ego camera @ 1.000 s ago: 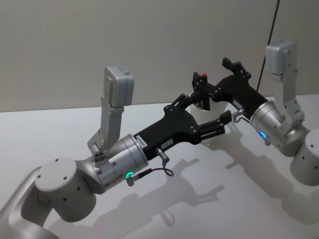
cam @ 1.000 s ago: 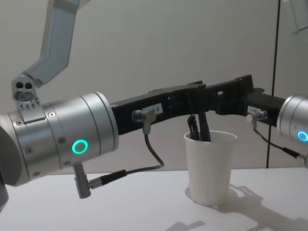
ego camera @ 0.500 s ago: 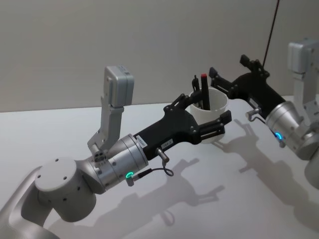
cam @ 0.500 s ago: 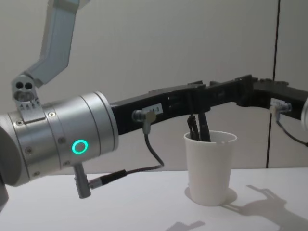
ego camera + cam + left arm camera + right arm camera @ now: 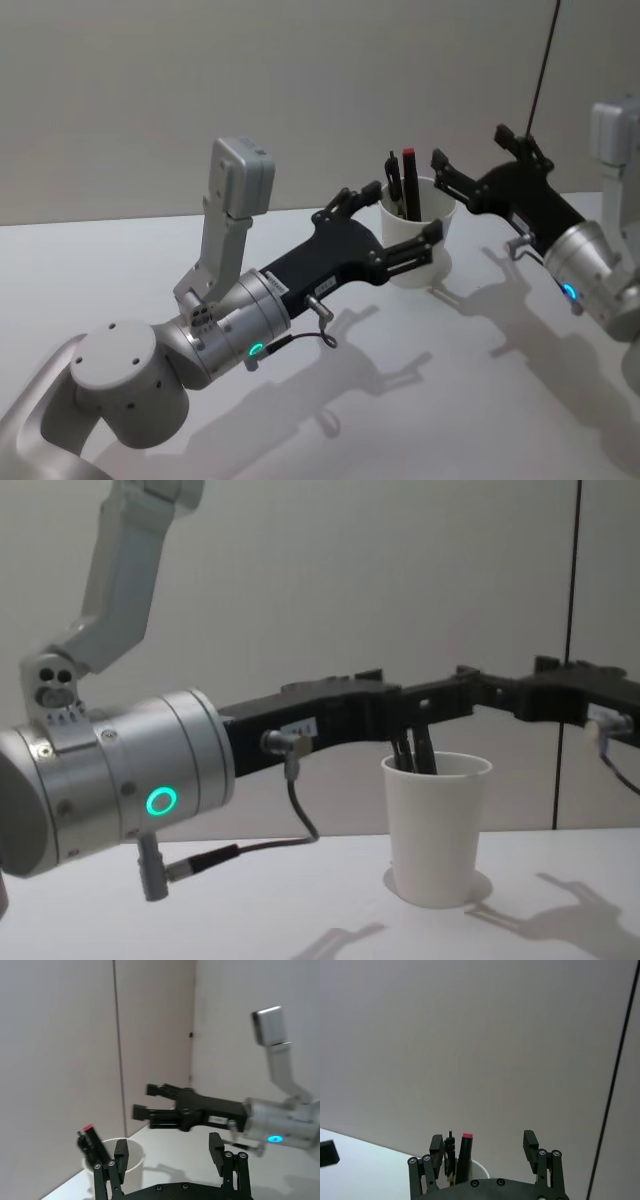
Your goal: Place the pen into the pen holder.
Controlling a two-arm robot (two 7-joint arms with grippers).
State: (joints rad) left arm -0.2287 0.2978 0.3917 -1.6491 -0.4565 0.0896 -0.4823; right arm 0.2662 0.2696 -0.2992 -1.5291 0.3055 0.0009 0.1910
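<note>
Head view: the pen stands in the cup at mid-table. Left gripper, jaws spread and empty, sits just left of the cup; right gripper, also spread and empty, hovers right. Retreat should clear the rim without tipping it.

White pen holder, black pen (red cap), blk grippers.

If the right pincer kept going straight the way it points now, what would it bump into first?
Probably the pens standing in the white paper cup, or the cup's rim. The open right pincer points at them from the right. The open left pincer flanks the cup beyond; depth is unclear.
</note>
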